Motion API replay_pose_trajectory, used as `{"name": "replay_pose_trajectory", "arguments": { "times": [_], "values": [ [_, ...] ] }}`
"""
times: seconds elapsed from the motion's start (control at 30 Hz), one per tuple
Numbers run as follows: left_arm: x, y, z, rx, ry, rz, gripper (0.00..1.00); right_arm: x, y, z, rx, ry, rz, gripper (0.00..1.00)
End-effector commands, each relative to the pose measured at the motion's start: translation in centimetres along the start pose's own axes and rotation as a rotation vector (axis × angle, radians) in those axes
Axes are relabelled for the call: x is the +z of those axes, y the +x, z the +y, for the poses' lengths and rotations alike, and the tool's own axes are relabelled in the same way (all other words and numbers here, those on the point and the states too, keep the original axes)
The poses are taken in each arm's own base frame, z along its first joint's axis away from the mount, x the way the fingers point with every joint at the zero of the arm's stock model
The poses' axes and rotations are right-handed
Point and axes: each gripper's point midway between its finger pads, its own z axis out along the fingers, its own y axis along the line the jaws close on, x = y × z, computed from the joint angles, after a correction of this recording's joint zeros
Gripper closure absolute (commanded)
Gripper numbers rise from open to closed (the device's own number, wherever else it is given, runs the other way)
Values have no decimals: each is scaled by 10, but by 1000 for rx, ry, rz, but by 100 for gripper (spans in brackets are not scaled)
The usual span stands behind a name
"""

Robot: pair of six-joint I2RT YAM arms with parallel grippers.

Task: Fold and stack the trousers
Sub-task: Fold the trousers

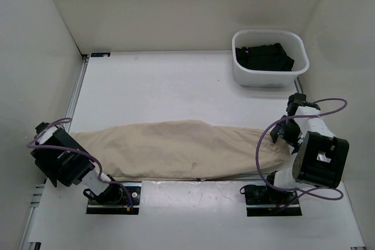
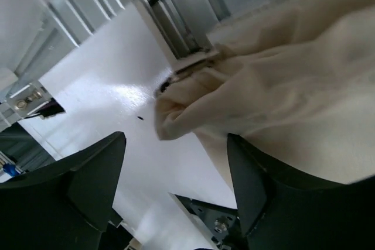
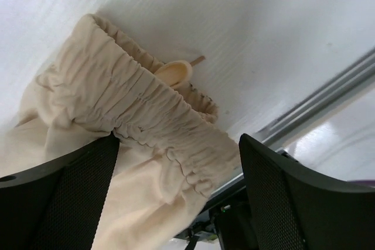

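Note:
The beige trousers [image 1: 176, 150] lie stretched lengthwise along the table's near edge, legs to the left and waistband to the right. In the left wrist view my left gripper [image 2: 176, 165] is open just short of the crumpled hem [image 2: 176, 115]. White table and some of the beige fabric show between its fingers, and the right-hand finger [image 2: 252, 185] lies against the fabric's edge. In the right wrist view my right gripper [image 3: 179, 171] is open. The gathered elastic waistband [image 3: 152, 115] lies between its two fingers, which are not pressed against it.
A white basket [image 1: 241, 74] holding black garments [image 1: 263, 57] stands at the back right. A metal rail [image 1: 193, 182] runs along the near edge under the trousers. White walls enclose the table on the left, back and right.

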Motion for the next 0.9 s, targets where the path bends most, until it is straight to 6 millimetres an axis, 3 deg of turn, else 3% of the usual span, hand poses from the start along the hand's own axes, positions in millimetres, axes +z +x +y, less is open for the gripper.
{"name": "replay_pose_trajectory", "arguments": {
  "times": [0.0,0.1,0.17,0.23,0.3,0.37,0.4,0.43,0.47,0.53,0.6,0.67,0.8,0.87],
  "values": [
    [-15,-39,25,-98,-80,-121,18,-38,-28,-10,26,22,-115,12],
    [-42,-64,34,-132,-75,-215,13,-66,-40,-12,96,-16,-199,12],
    [-66,-69,36,-140,-42,-285,12,-89,-48,-8,141,-70,-283,17],
    [-90,-74,22,-104,42,-347,12,-104,-47,-3,151,-116,-325,20],
    [-109,-64,3,-24,121,-366,13,-110,-38,13,130,-164,-334,31],
    [-111,-51,-16,55,168,-351,16,-111,-23,43,77,-241,-333,43],
    [-112,-45,-32,124,178,-357,16,-94,-9,50,50,-221,-289,45],
    [-96,-28,-42,193,150,-302,16,-84,-1,55,45,-208,-260,50],
    [-89,-23,-49,236,129,-288,17,-72,10,59,49,-196,-206,64],
    [-74,-11,-64,355,73,-234,17,-41,38,69,77,-194,-41,77],
    [-69,-19,-80,389,65,-250,17,-26,37,80,103,-211,-24,87],
    [-66,-28,-93,415,41,-287,17,-18,37,85,108,-210,-19,89],
    [-54,-37,-103,465,-39,-274,22,9,32,77,107,-77,16,92],
    [-49,-38,-123,516,-41,-289,22,23,30,65,127,-17,43,92]
  ]
}}
